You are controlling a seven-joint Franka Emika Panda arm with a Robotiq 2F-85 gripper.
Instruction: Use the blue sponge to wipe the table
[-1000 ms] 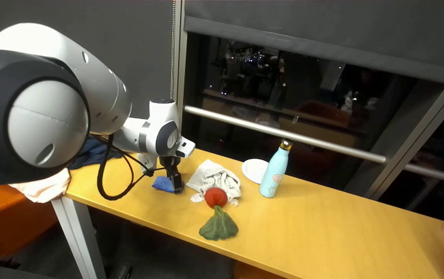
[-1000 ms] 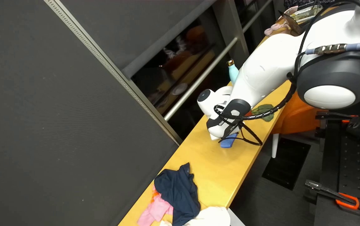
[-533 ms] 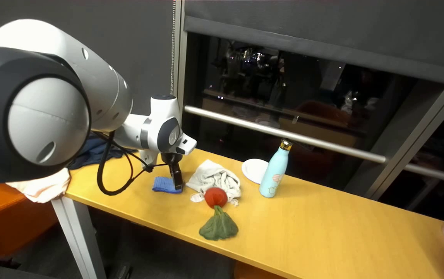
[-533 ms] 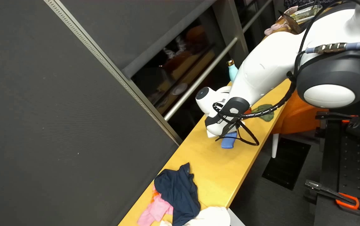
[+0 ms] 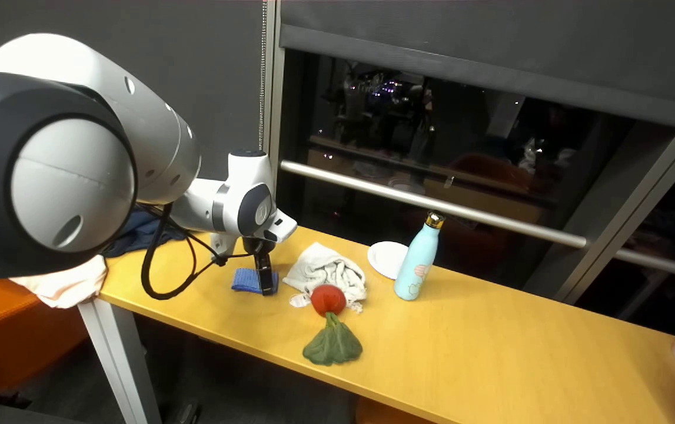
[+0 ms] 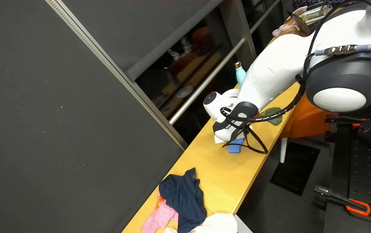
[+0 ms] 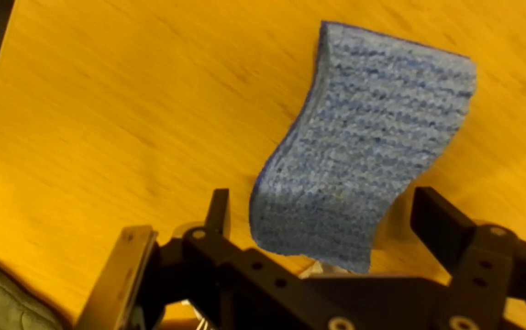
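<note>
The blue sponge (image 5: 246,280) lies on the yellow wooden table (image 5: 461,347), near its left end in an exterior view. It also shows partly behind the hand and cables in an exterior view (image 6: 234,148). In the wrist view the sponge (image 7: 359,137) is a bent, ribbed blue-grey strip. My gripper (image 7: 321,201) is open, with one finger on each side of the sponge's near end and a visible gap on both sides. The gripper (image 5: 266,290) points down at the sponge's right end. In an exterior view the arm hides the fingers.
A white cloth (image 5: 325,271), a red tomato-like toy (image 5: 328,300) and a green leafy toy (image 5: 332,343) lie right of the sponge. A white plate (image 5: 386,259) and a light blue bottle (image 5: 418,262) stand farther along. Dark clothes (image 6: 185,197) lie at the table's end.
The arm rose slightly by half a second ago, then came down again. The sponge stays in about the same place.
</note>
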